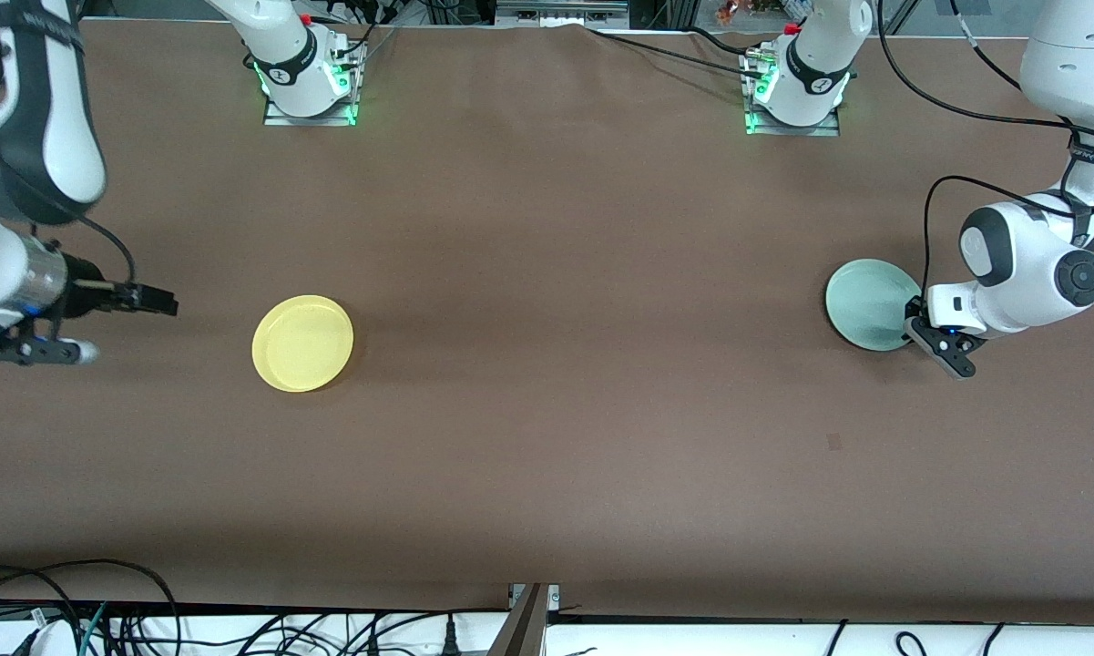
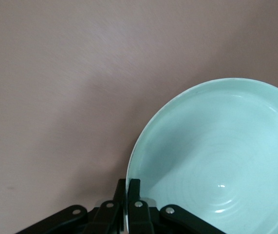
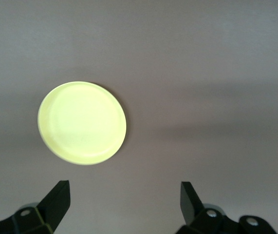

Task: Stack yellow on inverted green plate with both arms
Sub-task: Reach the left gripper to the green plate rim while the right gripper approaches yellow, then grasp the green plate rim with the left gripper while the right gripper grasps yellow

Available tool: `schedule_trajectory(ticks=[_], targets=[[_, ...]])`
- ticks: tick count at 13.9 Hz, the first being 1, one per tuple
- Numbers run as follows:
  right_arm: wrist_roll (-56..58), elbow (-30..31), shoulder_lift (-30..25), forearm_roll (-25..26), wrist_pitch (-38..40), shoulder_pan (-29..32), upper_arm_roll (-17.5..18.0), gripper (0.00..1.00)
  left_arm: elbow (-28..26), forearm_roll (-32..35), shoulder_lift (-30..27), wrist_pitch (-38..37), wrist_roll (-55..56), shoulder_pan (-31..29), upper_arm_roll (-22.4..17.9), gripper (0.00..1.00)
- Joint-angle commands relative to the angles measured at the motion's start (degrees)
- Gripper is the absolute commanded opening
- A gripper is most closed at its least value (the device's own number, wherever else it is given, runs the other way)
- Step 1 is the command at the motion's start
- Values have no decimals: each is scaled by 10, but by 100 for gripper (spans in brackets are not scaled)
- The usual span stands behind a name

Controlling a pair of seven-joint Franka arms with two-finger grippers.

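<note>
The yellow plate [image 1: 302,343] lies right side up on the brown table toward the right arm's end. It also shows in the right wrist view [image 3: 82,122]. My right gripper [image 1: 166,303] is open and empty in the air, apart from the yellow plate, toward the table's end; its fingers [image 3: 56,197] stand wide apart. The pale green plate [image 1: 870,303] is at the left arm's end. My left gripper [image 1: 915,317] is shut on its rim. In the left wrist view [image 2: 127,187] the plate [image 2: 216,156] shows its hollow face and looks tilted.
The two arm bases [image 1: 308,77] [image 1: 794,91] stand at the table's edge farthest from the front camera. Cables [image 1: 146,620] lie along the nearest edge, below the table. A small dark mark [image 1: 833,442] is on the cloth.
</note>
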State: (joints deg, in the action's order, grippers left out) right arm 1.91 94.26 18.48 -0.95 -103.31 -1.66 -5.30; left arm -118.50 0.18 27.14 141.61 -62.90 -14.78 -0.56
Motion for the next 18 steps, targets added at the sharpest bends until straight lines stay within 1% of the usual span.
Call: schedule_trajectory(ticks=[1, 2, 3, 4, 5, 7, 9, 10, 12, 15, 16, 18], targets=[[23, 10, 45, 6, -49, 2, 1, 100, 56, 10, -1, 2, -49, 15, 4, 0], [23, 14, 65, 5, -76, 3, 1, 100, 80, 12, 0, -9, -50, 27, 3, 0], [23, 21, 82, 4, -110, 3, 1, 100, 104, 35, 0, -16, -50, 40, 3, 0], [23, 38, 92, 4, -145, 3, 1, 100, 125, 76, 0, -21, -48, 58, 4, 0], [21, 67, 91, 3, -184, 3, 1, 100, 151, 102, 0, -42, -43, 80, 3, 0], [17, 122, 84, 3, -240, 3, 1, 100, 222, 125, 4, -130, -23, 134, 0, 0], [13, 160, 81, 3, -287, 3, 1, 100, 280, 174, 13, -180, 24, 167, 0, 0], [11, 177, 80, -1, -313, 3, 2, 100, 294, 199, 18, -186, 48, 185, 0, 0], [6, 207, 79, -5, -356, 3, 6, 100, 299, 238, 20, -191, 113, 220, -1, 0], [-4, 244, 72, -5, -381, 2, 11, 100, 309, 311, 20, -191, 264, 266, -1, 0], [-4, 253, 67, -5, -386, 2, 11, 97, 317, 347, 28, -198, 312, 287, -1, 0], [-4, 259, 68, -5, -398, 1, 11, 91, 331, 405, 41, -236, 410, 332, -1, 0]])
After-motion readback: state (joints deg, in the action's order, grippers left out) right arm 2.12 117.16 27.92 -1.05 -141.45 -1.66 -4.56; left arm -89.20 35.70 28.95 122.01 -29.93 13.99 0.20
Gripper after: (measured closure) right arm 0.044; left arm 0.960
